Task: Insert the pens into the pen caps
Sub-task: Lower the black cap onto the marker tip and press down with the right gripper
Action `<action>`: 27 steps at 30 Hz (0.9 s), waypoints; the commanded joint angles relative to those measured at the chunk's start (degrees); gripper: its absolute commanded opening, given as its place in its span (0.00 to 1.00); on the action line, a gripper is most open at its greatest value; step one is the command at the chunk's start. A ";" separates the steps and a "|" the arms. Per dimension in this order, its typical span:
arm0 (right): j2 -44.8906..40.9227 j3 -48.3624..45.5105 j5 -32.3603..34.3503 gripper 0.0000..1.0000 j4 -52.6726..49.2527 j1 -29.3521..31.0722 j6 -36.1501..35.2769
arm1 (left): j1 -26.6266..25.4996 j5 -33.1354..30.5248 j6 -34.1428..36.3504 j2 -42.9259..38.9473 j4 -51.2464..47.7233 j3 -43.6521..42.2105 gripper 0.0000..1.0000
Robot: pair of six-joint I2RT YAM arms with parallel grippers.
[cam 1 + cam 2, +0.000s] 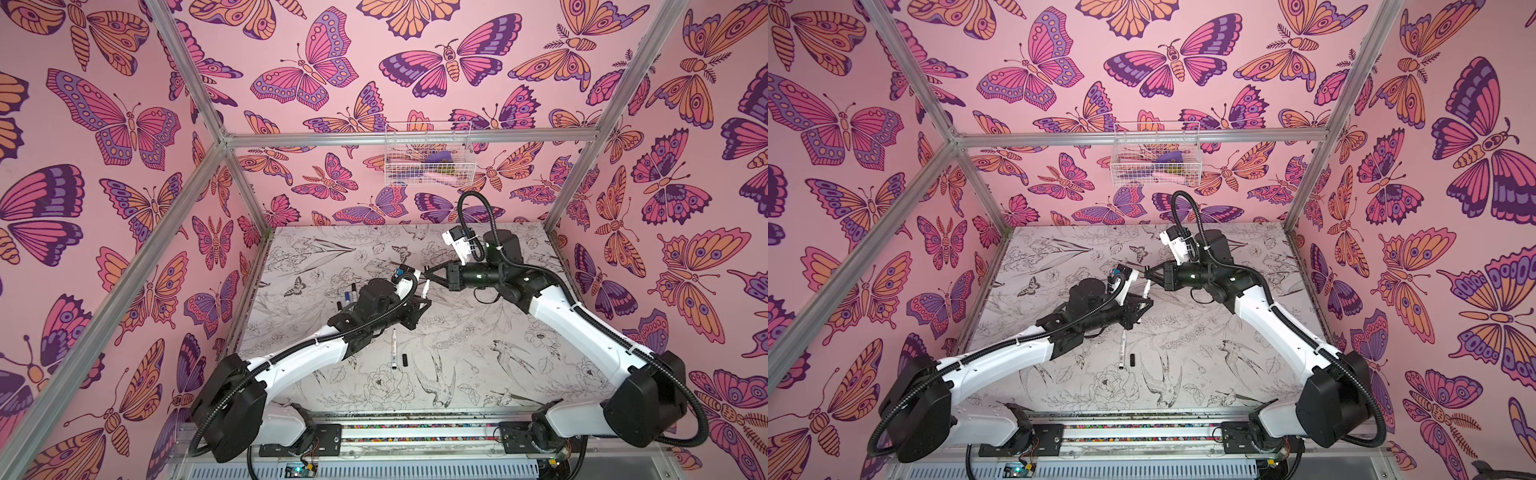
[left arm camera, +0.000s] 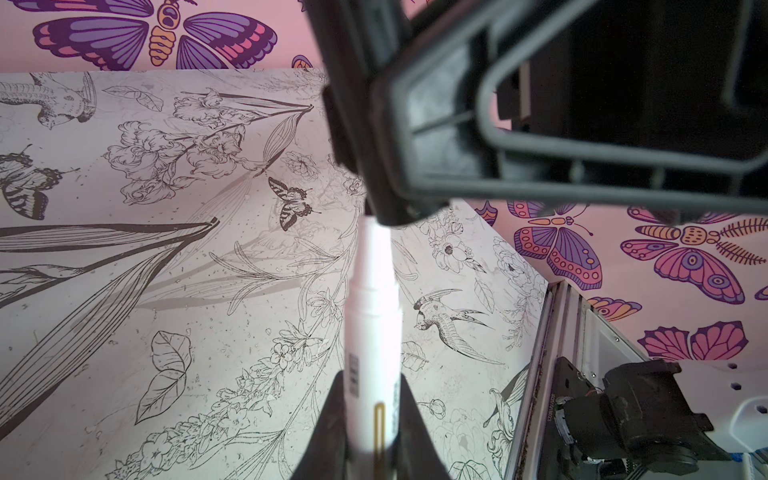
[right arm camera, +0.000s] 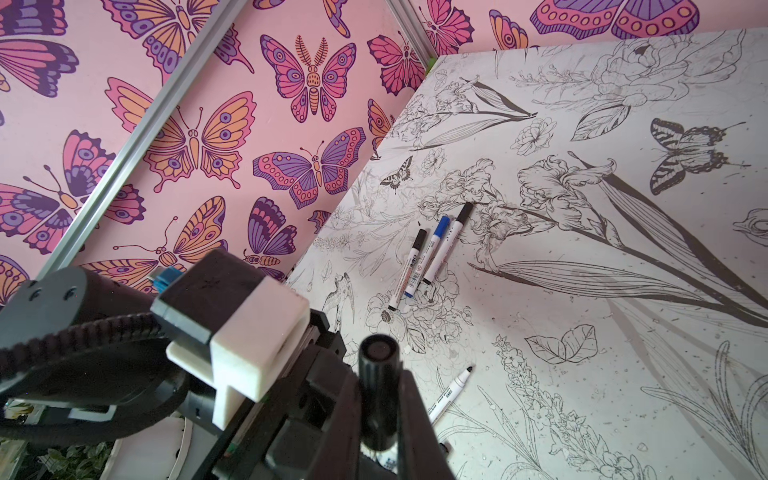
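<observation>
My left gripper (image 2: 372, 415) is shut on a white pen (image 2: 374, 311) that points up toward my right gripper (image 3: 376, 399). That gripper is shut on a black pen cap (image 3: 376, 374). The pen's narrow front end meets the cap's open end (image 2: 384, 208); its tip is hidden there. In both top views the two grippers (image 1: 423, 303) (image 1: 427, 273) meet above mid-table. A loose uncapped pen (image 1: 393, 349) lies on the table with a black cap (image 1: 405, 360) beside it. Three capped pens (image 3: 432, 249) lie together to the left, one with a blue cap.
A white wire basket (image 1: 428, 153) hangs on the back wall, holding coloured items. Pink butterfly walls and aluminium frame bars (image 1: 199, 178) enclose the floral-printed table (image 1: 478, 340). The left arm's wrist partly covers the capped pens (image 1: 349, 297) in both top views.
</observation>
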 commanded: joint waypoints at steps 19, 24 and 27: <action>0.79 0.27 0.97 0.01 1.36 -0.20 -0.55 | -0.31 -0.59 0.34 -1.93 1.24 -1.40 0.00; 1.87 0.14 0.30 0.01 4.04 -0.11 1.52 | -0.31 -0.45 0.28 -1.78 1.24 -1.11 0.00; 2.15 0.38 0.33 0.01 4.29 -0.11 1.64 | -0.31 -0.54 0.21 -1.82 1.23 -1.13 0.00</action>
